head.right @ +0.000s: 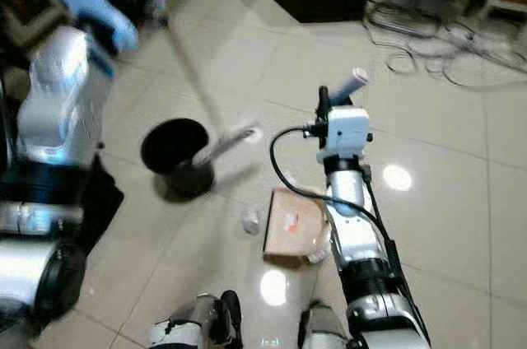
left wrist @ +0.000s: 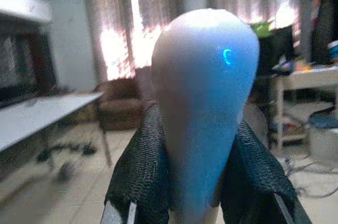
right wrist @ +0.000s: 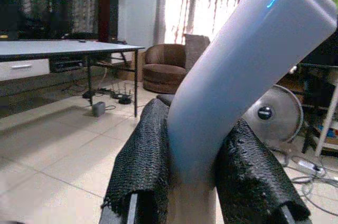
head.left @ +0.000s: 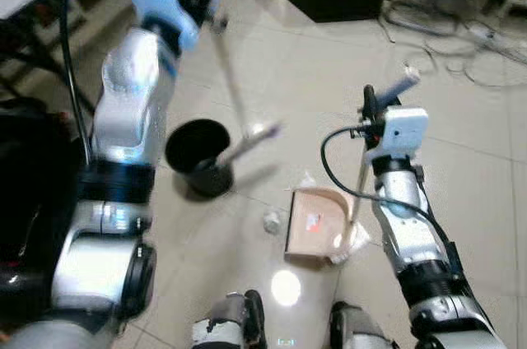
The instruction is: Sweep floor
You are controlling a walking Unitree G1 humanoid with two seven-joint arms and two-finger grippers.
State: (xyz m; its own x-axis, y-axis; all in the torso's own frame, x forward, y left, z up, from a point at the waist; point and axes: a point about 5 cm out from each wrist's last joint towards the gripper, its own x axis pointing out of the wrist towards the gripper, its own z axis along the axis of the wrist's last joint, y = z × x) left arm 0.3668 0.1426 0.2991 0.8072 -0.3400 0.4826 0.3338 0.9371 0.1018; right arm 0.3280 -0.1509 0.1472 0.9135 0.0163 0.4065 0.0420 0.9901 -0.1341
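While both pairs of black fingers are clamped on blue-grey handles, the left gripper holds the broom handle at upper left in the head views and the right gripper the dustpan handle at centre right. Swinging the blurred broom head could topple the black bin just beside it. Crumpled scrap might slip past the tan dustpan. Blur obscures the bristles.
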